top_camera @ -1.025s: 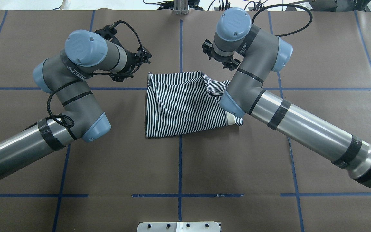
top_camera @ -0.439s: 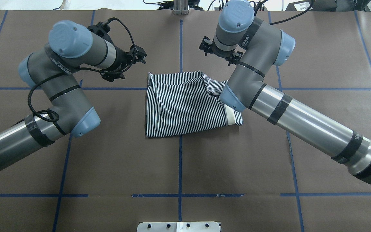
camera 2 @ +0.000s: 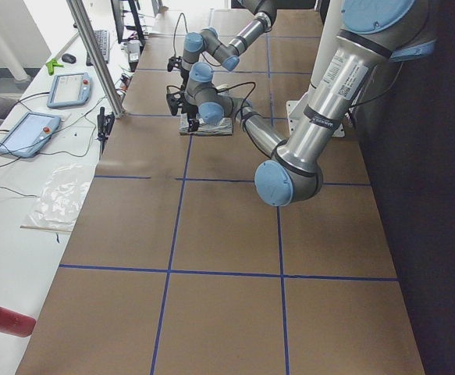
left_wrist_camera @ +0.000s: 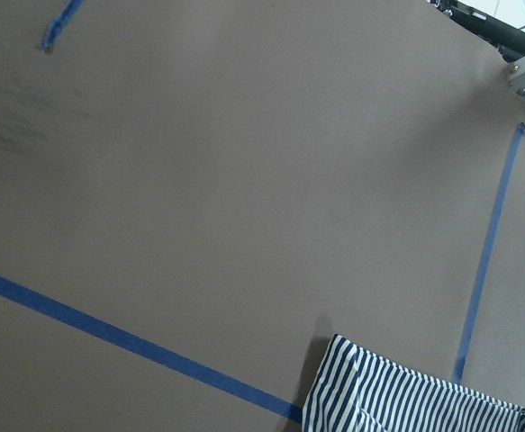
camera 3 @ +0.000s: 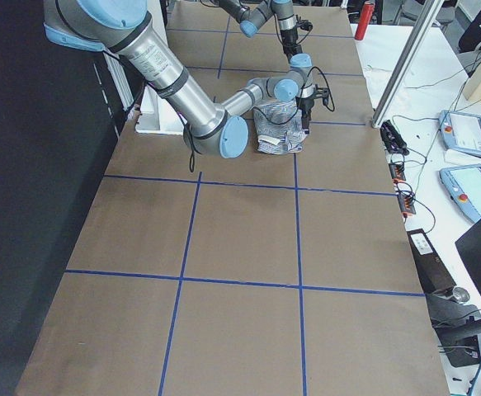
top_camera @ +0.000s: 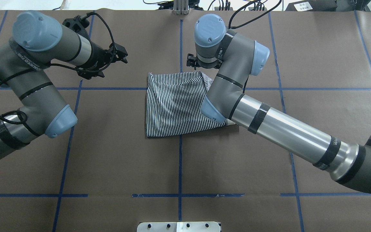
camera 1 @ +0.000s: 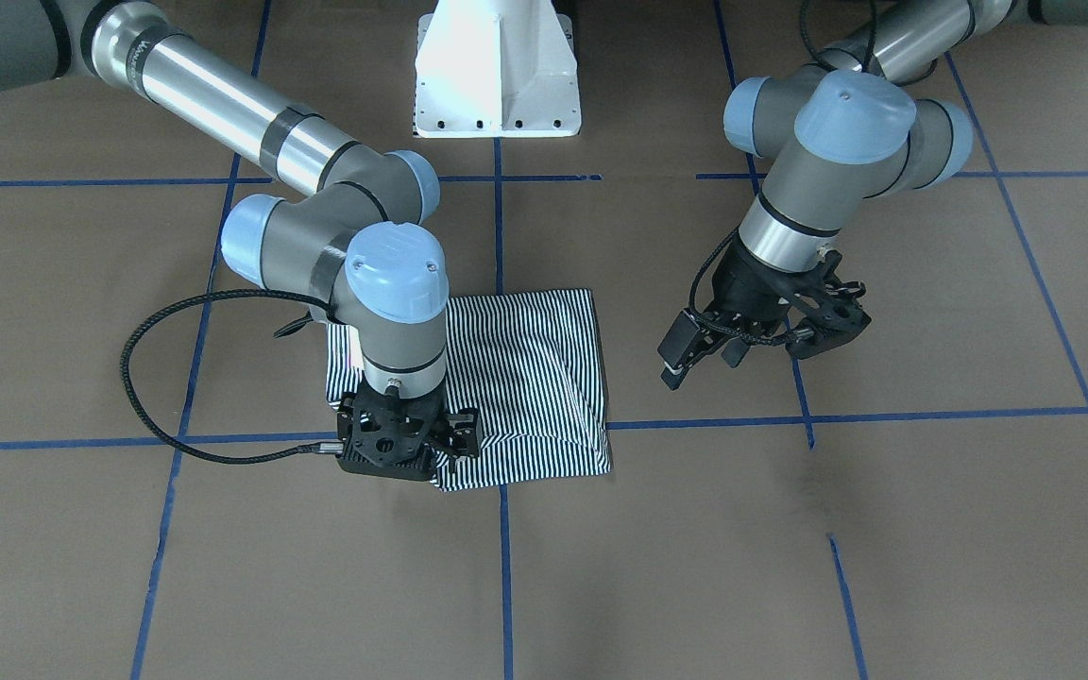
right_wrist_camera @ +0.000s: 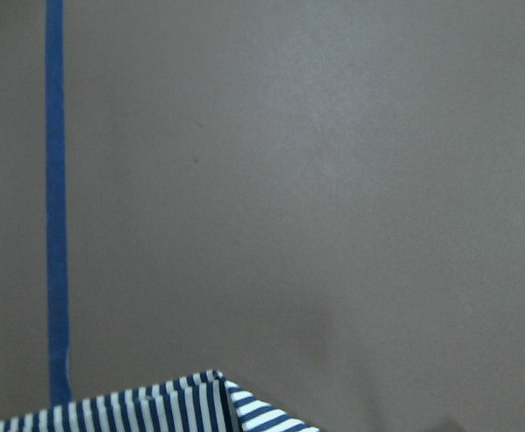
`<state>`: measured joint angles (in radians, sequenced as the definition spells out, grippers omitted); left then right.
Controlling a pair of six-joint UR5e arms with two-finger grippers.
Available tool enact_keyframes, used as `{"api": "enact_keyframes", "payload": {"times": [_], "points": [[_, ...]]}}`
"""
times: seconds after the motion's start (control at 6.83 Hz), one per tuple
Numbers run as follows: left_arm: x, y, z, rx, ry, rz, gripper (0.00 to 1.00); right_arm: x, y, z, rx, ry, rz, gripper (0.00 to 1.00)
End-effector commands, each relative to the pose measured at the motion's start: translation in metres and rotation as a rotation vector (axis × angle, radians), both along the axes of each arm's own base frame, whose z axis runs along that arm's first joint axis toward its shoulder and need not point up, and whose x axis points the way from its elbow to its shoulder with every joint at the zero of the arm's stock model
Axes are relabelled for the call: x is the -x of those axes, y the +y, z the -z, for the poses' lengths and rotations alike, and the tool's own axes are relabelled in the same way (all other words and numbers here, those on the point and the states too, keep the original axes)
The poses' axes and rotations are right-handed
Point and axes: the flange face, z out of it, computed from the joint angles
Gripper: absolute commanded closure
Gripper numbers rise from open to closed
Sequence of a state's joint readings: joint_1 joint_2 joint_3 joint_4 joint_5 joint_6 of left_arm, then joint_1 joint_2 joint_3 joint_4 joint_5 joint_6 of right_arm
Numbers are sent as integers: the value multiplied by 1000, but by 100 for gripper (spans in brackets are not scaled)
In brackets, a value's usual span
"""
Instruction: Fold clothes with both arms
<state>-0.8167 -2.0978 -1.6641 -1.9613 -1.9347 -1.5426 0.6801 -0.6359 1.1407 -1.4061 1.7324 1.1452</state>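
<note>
The striped shirt lies folded into a rough rectangle at the middle of the table, and also shows in the front view. My right gripper hovers over the shirt's far edge near its right corner, pointing down. It looks open and holds nothing, and my wrist mostly hides it in the overhead view. My left gripper hangs over bare table well to the left of the shirt, and looks open and empty in the front view. Both wrist views show only a shirt corner and no fingers.
Brown paper with blue tape lines covers the table. The white pedestal base stands at the robot's side. A metal post rises at the far edge. A side bench holds tablets and cables.
My left arm has swung left, away from the shirt. My right gripper has moved left along the shirt's far edge, and its arm now covers the right side. The shirt has not moved.
</note>
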Motion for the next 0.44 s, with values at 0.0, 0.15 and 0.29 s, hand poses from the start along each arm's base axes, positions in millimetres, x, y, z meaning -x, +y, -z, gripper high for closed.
{"api": "enact_keyframes", "payload": {"times": [0.0,0.15,0.29], "points": [[9,-1,0,-6,-20,-4,0,20,18,-11,-94,158,191,0],[9,-1,-2,-3,-21,-6,0,19,19,-18,-116,200,257,0],[8,1,-1,-2,-18,-11,0,17,17,-22,-132,221,285,0]]}}
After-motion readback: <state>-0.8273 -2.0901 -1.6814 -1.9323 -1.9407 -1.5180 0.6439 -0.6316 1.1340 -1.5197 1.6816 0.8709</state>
